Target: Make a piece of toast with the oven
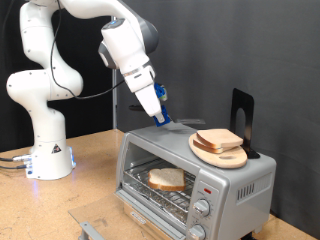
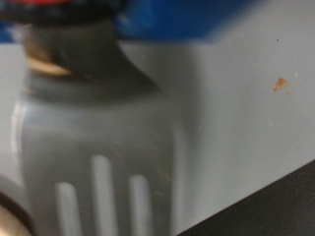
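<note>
Currently, the gripper is seen above the oven; it is closed on the spatula's handle. The toast, judged light and crumbly, is best supported underneath.

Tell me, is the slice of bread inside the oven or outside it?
Inside. In the exterior view the piece of toast lies on the wire rack behind the open front of the oven.

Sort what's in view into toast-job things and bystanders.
Job: oven, door open; slice of bread on its rack inside; claw over the oven top, holding a spatula.
Bystanders: wooden board with spare slices, black stand.
</note>
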Controlling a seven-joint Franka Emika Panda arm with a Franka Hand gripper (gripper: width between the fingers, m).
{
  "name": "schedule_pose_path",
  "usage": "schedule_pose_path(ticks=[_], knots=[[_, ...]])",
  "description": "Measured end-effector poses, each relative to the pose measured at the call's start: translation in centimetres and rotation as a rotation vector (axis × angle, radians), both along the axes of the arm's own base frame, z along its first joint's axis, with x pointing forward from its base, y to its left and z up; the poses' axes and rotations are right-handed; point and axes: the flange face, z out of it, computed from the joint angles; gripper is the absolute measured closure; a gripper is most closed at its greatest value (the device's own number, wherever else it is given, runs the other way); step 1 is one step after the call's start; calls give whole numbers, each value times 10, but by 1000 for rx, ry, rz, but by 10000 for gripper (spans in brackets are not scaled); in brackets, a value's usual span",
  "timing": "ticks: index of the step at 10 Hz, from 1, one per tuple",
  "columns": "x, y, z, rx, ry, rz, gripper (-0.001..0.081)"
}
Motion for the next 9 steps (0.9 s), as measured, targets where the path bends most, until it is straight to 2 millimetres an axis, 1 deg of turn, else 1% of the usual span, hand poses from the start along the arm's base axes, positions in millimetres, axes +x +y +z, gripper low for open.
schedule_pose_path(ticks=[1,2,3,4,5,6,8,9], knots=[[0,0,-3,2,6,0,362],[0,-1,-4,2,9,-1,161],[0,-2,-7,1,13,-4,161],[1,-3,-9,-1,18,-7,37],[1,-4,-12,-5,23,-11,37],[2,-6,-16,-13,26,-11,6],[3,-8,-23,-90,11,19,-2],[4,-7,-24,-125,-8,30,-2]])
